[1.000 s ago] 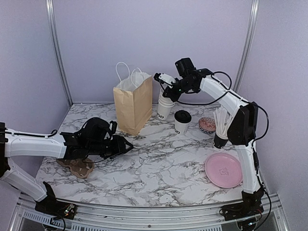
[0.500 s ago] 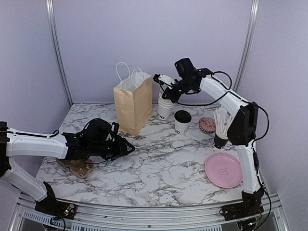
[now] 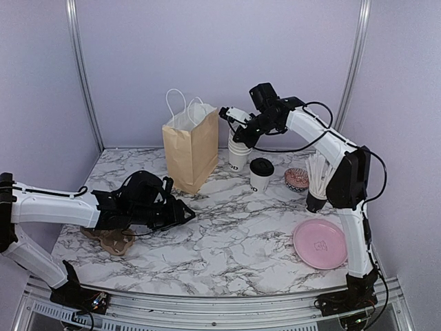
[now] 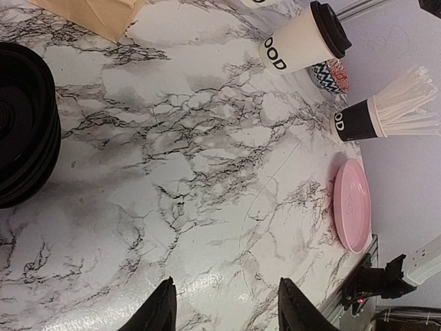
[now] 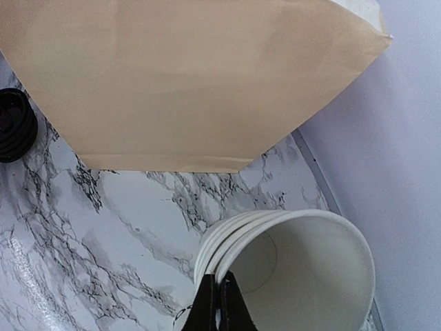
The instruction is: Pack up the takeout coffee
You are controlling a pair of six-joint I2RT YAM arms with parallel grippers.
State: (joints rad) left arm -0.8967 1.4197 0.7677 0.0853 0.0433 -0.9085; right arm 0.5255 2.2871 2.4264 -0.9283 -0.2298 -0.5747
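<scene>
The takeout coffee (image 3: 261, 174), a white cup with a black lid and dark lettering, stands on the marble right of the brown paper bag (image 3: 191, 145). It also shows in the left wrist view (image 4: 300, 40). My right gripper (image 3: 241, 138) is shut on the rim of the top cup of the stack of lidless white cups (image 3: 238, 156), which stands between the bag and the coffee. In the right wrist view the fingers (image 5: 219, 303) pinch that rim (image 5: 296, 269). My left gripper (image 3: 182, 214) is open and empty low over bare marble (image 4: 226, 303).
A stack of black lids (image 4: 21, 131) sits beside the left arm. A cardboard carrier (image 3: 110, 239) lies at the left. A patterned bowl (image 3: 297, 178), a black cup of straws (image 3: 317, 183) and a pink plate (image 3: 319, 243) stand at the right.
My left gripper has barely moved over the marble. The right gripper has stayed at the cup stack, barely shifting.
</scene>
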